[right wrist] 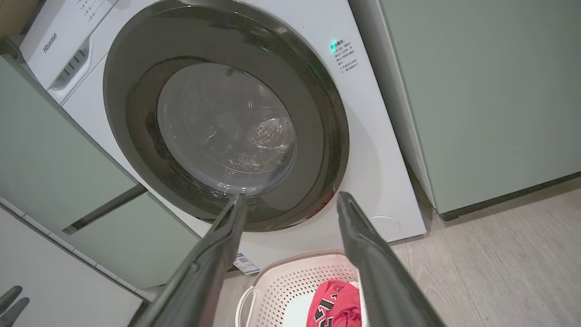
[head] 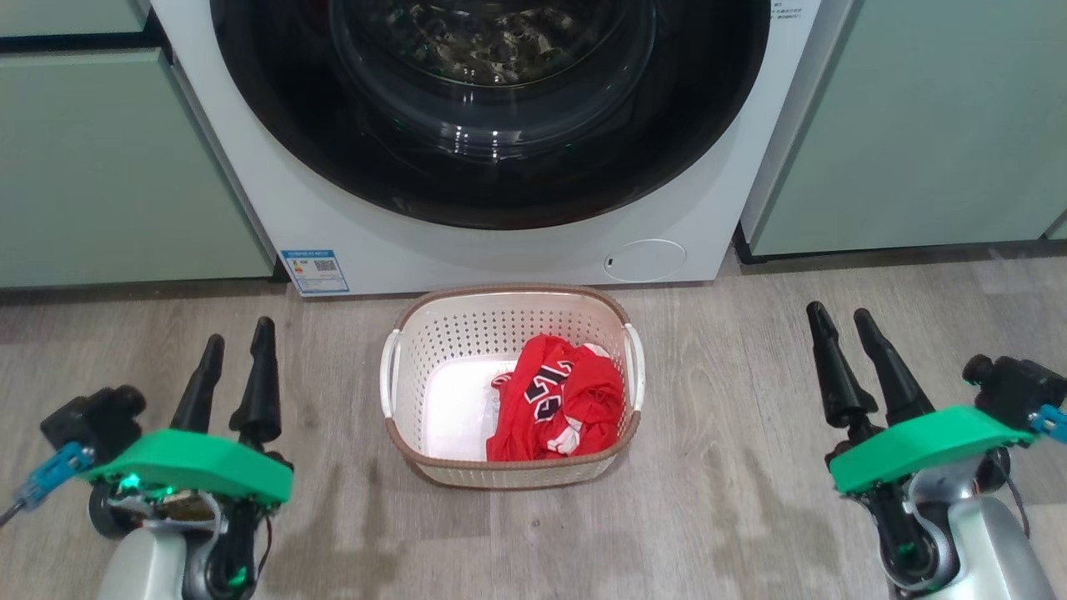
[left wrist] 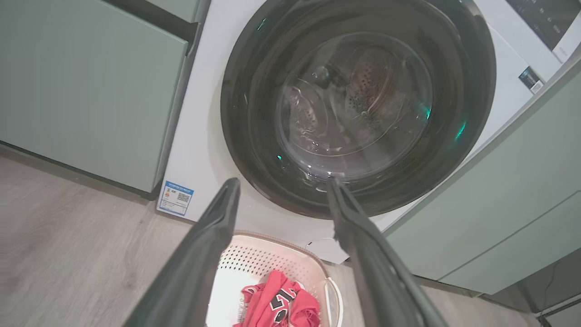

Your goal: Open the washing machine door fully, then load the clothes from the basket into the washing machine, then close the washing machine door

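Observation:
The white washing machine (head: 500, 258) stands straight ahead. Its door (head: 492, 100), a black rim around domed glass, lies flush against the front, as the left wrist view (left wrist: 358, 104) and right wrist view (right wrist: 227, 127) also show it. On the floor just in front sits the cream basket (head: 450, 333), with red clothes (head: 558, 400) bunched in its right half. My left gripper (head: 237, 342) hovers open to the basket's left, and my right gripper (head: 839, 317) hovers open to its right. Both are clear of the basket, with nothing between their fingers.
Pale green cabinets (head: 108, 167) flank the machine on both sides (head: 917, 125). A blue label (head: 314, 271) and a small round flap (head: 646, 260) sit low on the machine's front. Grey wood-look floor (head: 750, 467) spreads around the basket.

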Robot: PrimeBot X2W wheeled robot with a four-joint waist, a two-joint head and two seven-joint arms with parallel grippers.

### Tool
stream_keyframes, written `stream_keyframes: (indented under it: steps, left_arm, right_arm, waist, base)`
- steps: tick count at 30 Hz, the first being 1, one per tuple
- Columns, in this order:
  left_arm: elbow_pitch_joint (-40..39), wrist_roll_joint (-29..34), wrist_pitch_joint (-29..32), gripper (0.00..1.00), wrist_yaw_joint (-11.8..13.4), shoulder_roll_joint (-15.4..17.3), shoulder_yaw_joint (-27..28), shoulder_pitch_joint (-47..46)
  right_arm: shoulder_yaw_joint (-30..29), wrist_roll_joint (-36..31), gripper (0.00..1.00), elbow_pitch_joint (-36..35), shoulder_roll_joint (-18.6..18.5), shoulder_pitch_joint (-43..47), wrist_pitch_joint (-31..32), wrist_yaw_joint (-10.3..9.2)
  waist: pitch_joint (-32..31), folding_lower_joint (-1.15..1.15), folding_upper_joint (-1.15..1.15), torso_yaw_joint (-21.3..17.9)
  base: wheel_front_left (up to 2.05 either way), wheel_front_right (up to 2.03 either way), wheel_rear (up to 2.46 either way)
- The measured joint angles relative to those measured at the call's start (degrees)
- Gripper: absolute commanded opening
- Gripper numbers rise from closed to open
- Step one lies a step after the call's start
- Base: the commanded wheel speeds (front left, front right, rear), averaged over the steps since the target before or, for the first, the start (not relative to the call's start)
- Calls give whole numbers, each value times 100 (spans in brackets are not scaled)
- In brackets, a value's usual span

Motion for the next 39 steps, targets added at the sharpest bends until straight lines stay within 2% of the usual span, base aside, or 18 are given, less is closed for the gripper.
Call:
stream_keyframes:
  steps: [13, 20, 29, 39]
  left_arm:
    - [-141, 1048, -211, 100, 366, 110, -164, 65]
    - [-232, 1504, -330, 100, 471, 177, -274, 121]
    - [-233, 1927, -461, 100, 521, 192, -312, 261]
    - [-258, 2459, -635, 100, 573, 231, -412, 272]
  right_arm:
    - [-123, -1116, 100, 126, 98, 3, -252, 1]
    - [-107, -1570, 100, 153, 122, 3, -319, 1]
    - [-98, -2094, 100, 140, 127, 3, -359, 1]
    - [12, -2364, 100, 123, 130, 2, -427, 1]
  waist:
    - [77, 0, 0, 12]
    - [68, 0, 0, 3]
    - [59, 0, 0, -1]
    - [112, 0, 0, -15]
  base:
    - [0, 0, 0]
    - [0, 0, 0]
    - [0, 0, 0]
    - [0, 0, 0]
